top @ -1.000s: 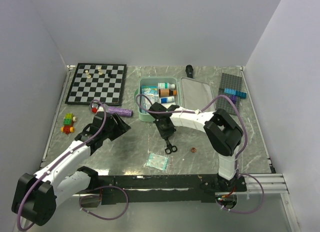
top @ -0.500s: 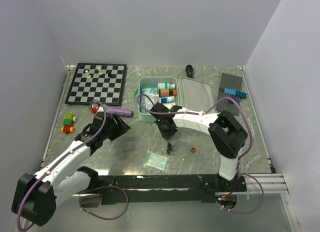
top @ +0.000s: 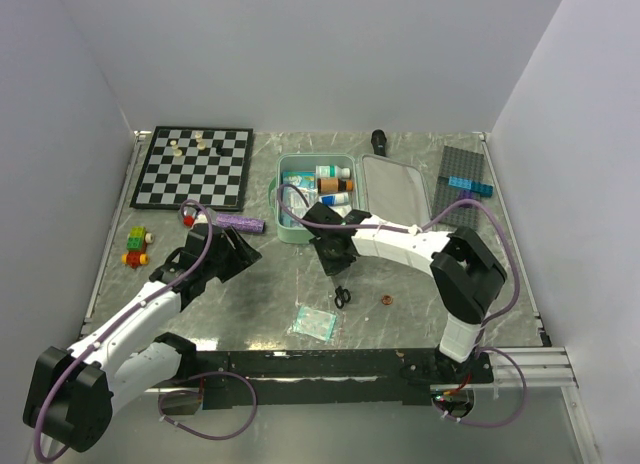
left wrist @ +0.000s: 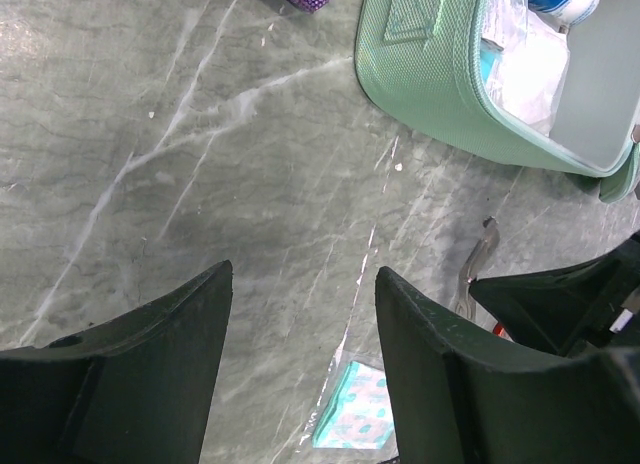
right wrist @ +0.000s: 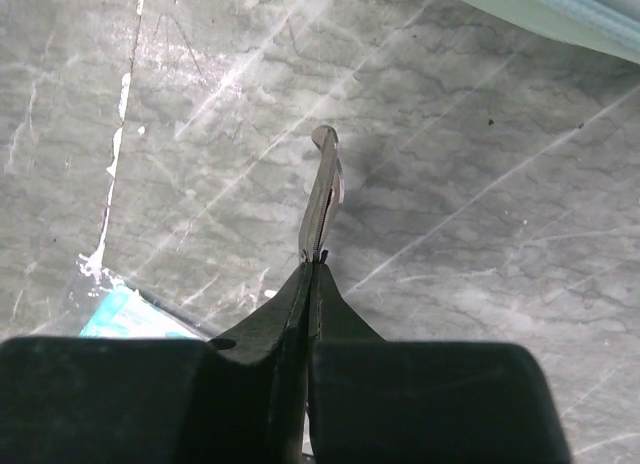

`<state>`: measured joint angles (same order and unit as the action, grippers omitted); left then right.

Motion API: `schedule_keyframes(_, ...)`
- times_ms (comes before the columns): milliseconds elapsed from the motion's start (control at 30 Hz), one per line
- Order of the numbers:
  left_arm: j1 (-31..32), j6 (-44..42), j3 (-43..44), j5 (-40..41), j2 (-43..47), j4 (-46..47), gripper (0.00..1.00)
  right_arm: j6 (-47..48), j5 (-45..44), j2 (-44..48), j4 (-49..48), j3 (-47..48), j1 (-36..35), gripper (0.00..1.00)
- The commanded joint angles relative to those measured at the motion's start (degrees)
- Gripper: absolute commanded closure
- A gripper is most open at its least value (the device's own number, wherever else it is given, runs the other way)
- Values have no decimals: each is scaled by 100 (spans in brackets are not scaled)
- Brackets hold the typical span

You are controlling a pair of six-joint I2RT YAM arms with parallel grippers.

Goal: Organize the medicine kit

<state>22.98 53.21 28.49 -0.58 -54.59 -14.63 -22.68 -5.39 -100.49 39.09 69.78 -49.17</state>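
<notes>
The medicine kit [top: 292,199] lies open at the back middle, a mint-green case with bottles and packets in its tray and its grey-lined lid [top: 395,189] flat to the right. It also shows in the left wrist view [left wrist: 430,74]. My right gripper [top: 337,274] is shut on small black-handled scissors [top: 342,296] just in front of the kit. In the right wrist view the gripper [right wrist: 314,266] has the scissors' metal part [right wrist: 322,194] sticking out past its tips. My left gripper [top: 240,249] is open and empty over bare table [left wrist: 300,304].
A teal sachet [top: 313,324] lies near the front edge, with a coin [top: 385,301] to its right. A purple stick [top: 238,222], a toy brick figure [top: 135,247] and the chessboard [top: 193,167] are on the left. A grey baseplate [top: 462,169] is at the back right.
The right arm's elbow has swung to the right and its gripper has shifted slightly toward the kit, still holding the scissors, which twisted in between. The left arm has not moved.
</notes>
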Motion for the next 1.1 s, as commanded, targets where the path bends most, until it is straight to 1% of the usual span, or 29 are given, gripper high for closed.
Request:
schedule_keyframes(0,-22,-56,95,14,62,39,36,35,-155,398,248,158,-40,99)
schedule_keyframes(500,-22,-48,69,-4,71,48,36,53,-191,601,327,247,-49,100)
schedule_keyframes(833,-22,-30,25,-4,97,40,37,9,-15,152,-6,80,-40,100)
schedule_keyframes(867,-22,-30,25,14,115,31,36,9,-6,161,-68,28,-40,96)
schedule_keyframes(900,-22,-30,16,14,132,31,36,9,3,187,-138,-8,-40,81)
schedule_keyframes(1000,-22,-39,-1,5,124,57,36,-17,-58,188,-288,-43,-40,50)
schedule_keyframes(1033,-22,-30,7,-12,98,83,36,-26,-94,153,-305,-17,-40,45)
schedule_keyframes(1067,-22,-30,7,-30,80,92,36,-35,-111,100,-323,18,-40,44)
